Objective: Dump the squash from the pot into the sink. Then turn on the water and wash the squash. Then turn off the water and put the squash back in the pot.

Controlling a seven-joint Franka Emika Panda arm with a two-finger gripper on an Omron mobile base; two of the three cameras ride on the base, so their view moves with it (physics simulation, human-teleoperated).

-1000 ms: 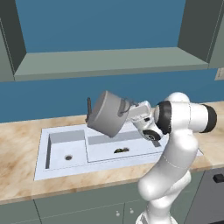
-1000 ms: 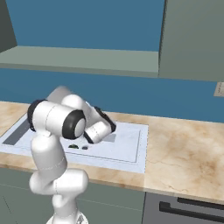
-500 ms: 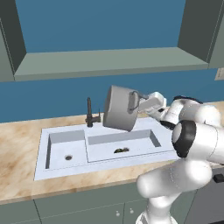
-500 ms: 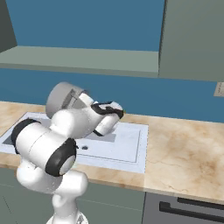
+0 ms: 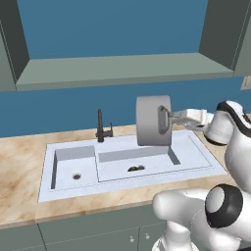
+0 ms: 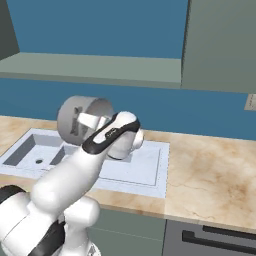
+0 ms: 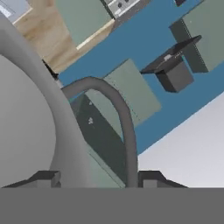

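The pot (image 5: 153, 120) is held in the air above the larger basin of the sink (image 5: 196, 156), tipped fully onto its side so its round axis lies level. In the left base view its open mouth faces the camera-side right, with a dark loop handle at the gripper (image 5: 169, 117), whose fingers are clamped on that handle. The hand view shows the handle loop (image 7: 118, 118) running between the finger tips. The squash (image 5: 136, 168) lies on the floor of the larger basin, near its front edge, its long axis roughly along the sink's length.
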